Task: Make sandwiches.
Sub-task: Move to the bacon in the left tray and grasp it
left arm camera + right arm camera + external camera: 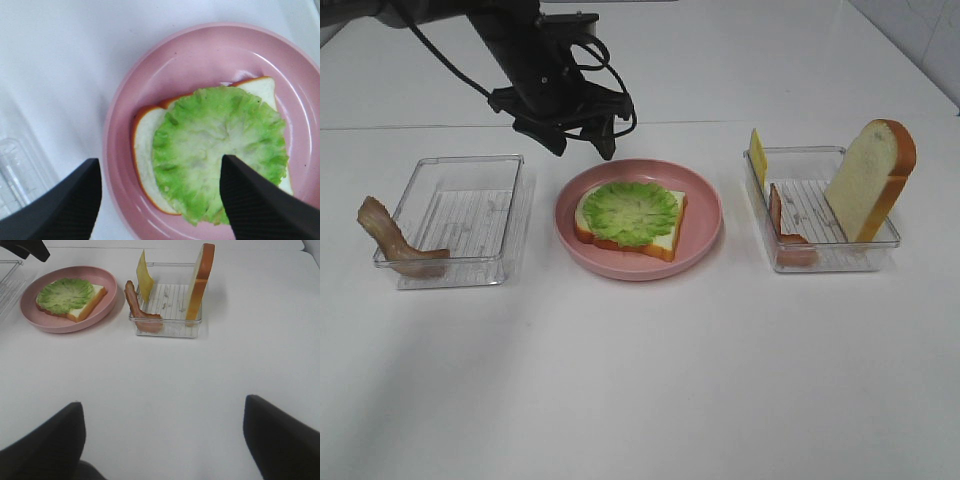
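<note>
On the pink plate [705, 210] lies one white bread slice [665, 243] with an orange-brown crust, topped by ruffled green lettuce [630, 210]. My left gripper [582, 150] hangs open and empty above the plate's far-left rim. In the left wrist view its open gripper [160, 161] frames the lettuce [220, 135] and bread [145, 150]. The right gripper [162, 404] is open and empty over bare table, well short of the right tray [170, 300]. That tray holds an upright bread slice [870, 180], a yellow cheese slice [758, 158] and a bacon strip [780, 225].
A clear tray [470, 215] stands left of the plate, with a bacon strip [390, 240] draped over its left wall. The white table stretches wide in front of the plate and trays.
</note>
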